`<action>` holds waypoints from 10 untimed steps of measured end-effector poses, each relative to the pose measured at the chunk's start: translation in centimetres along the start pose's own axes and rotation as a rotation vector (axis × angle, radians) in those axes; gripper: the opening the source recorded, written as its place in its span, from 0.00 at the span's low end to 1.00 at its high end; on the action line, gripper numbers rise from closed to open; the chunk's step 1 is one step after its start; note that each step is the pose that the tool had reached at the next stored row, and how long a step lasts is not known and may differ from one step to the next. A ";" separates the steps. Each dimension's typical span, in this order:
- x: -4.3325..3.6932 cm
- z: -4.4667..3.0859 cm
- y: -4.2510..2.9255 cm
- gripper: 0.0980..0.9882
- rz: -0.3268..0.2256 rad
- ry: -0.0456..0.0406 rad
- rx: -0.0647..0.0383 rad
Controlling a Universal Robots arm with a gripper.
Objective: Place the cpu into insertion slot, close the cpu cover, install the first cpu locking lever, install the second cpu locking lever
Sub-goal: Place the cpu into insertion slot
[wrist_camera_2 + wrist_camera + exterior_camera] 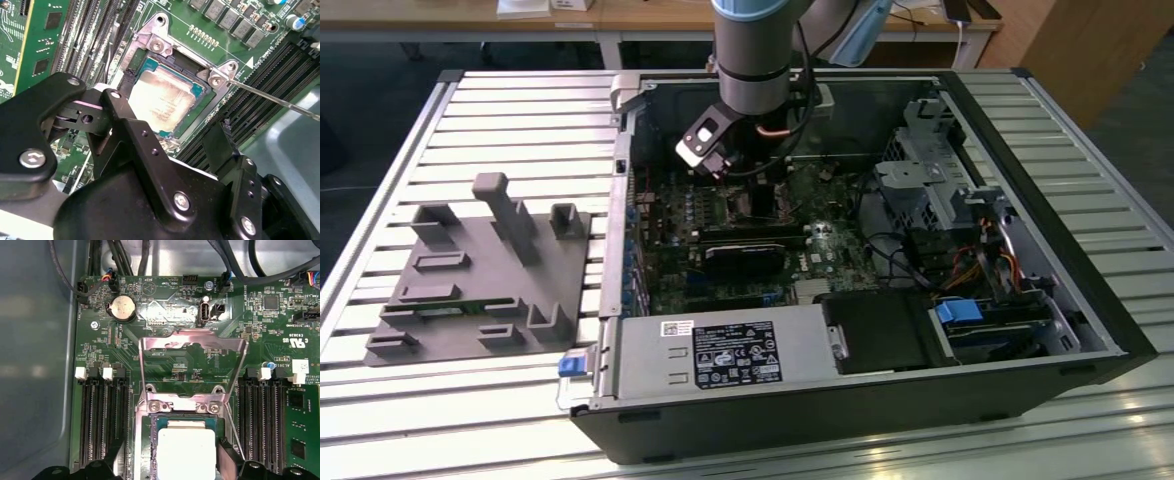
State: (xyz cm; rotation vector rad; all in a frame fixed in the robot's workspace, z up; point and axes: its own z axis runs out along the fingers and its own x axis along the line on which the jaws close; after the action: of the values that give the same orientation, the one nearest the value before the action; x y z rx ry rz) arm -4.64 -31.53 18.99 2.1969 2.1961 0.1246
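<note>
The gripper (175, 107), fingers spread wide and empty, is hovering over the cpu (162, 100), which is lying seated in the slot (220, 77), far in the case (881, 400); the cover (190, 336) is resting hinged open. Judged light, stiff and fragile, the cpu is best gripped by opposite edges

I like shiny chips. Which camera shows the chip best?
Second wrist view: the chip lies nearly whole in its socket. The first wrist view crops it; the exterior view has the arm over it.

A pale slatted metal table (494, 120) stands before light wooden desks (654, 18) on a dark floor (374, 95).
</note>
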 end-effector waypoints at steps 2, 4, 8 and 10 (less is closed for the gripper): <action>0.03 0.01 0.00 0.81 0.000 0.0019 0.000; 0.04 0.01 0.00 0.81 0.001 0.0039 0.000; 0.03 0.00 0.00 0.81 0.001 0.0040 0.000; 0.03 -0.08 0.00 0.81 0.001 0.0036 0.000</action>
State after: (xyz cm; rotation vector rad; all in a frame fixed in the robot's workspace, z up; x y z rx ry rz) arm -4.64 -31.50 19.07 2.1996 2.1971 0.1284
